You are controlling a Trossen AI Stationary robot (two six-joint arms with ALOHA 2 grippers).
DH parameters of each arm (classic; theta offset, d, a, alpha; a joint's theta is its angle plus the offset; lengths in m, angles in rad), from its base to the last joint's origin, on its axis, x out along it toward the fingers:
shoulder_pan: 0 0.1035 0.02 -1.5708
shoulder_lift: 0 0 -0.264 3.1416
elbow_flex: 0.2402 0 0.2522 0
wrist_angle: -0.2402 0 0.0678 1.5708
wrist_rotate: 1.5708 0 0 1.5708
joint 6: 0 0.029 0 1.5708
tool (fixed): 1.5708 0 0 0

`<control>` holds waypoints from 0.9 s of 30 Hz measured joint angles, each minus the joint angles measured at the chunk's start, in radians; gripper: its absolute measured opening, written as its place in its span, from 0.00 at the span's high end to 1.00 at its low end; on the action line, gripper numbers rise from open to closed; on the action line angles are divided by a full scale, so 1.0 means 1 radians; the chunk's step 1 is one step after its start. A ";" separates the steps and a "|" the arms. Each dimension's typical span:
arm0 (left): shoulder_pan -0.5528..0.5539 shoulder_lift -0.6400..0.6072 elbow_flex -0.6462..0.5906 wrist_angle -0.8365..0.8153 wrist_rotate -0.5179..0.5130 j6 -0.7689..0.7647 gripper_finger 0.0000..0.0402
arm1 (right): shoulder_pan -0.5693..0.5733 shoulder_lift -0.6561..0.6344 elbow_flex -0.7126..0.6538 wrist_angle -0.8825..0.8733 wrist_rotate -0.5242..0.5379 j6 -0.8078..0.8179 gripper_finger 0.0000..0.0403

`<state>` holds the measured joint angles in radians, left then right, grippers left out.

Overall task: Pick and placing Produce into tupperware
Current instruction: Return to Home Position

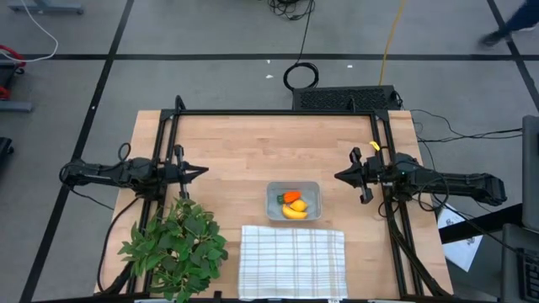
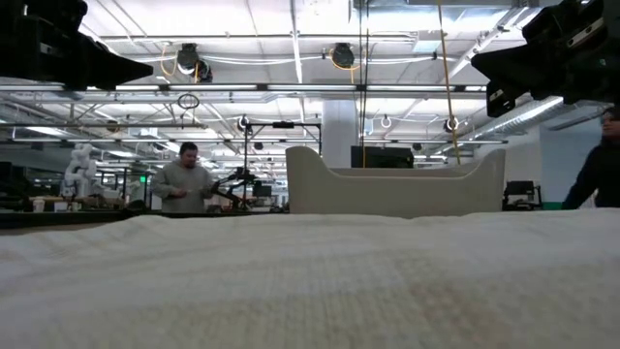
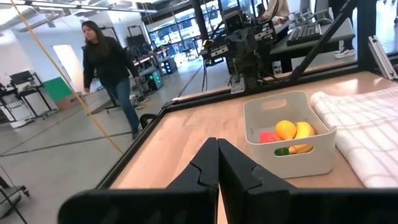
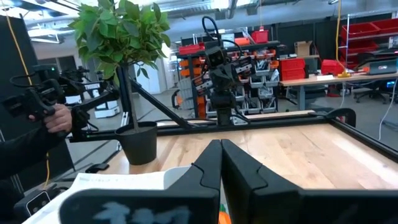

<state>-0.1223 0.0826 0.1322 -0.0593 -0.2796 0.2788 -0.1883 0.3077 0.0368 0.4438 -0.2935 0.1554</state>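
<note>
The tupperware [image 1: 294, 201] sits mid-table, a shallow grey-clear tub just beyond the checked cloth. Inside it lie the orange carrot [image 1: 291, 196], the yellow banana [image 1: 294, 211] and the small lemon-like fruit [image 1: 299, 204]. The left wrist view shows the same tupperware [image 3: 289, 144] with the lemon-like fruit [image 3: 285, 129], banana [image 3: 303, 132] and carrot [image 3: 269, 137] resting on its bottom. My left gripper [image 1: 202, 171] hovers at the table's left side, shut and holding nothing. My right gripper [image 1: 338, 176] hovers at the right side, also shut and holding nothing. Both stay apart from the tupperware.
A white checked cloth [image 1: 293, 261] lies at the near edge, right in front of the tupperware. A leafy green plant [image 1: 175, 242] in a dark pot stands at the near left. A black frame rail [image 1: 278, 112] runs along the far edge. People move in the room beyond.
</note>
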 joint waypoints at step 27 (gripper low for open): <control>0.000 0.002 0.000 -0.019 0.000 -0.104 0.99 | 0.000 0.000 0.000 0.000 0.002 -0.018 1.00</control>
<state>-0.1223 0.0849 0.1322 -0.0788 -0.2798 0.1749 -0.1883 0.3077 0.0368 0.4438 -0.2913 0.1375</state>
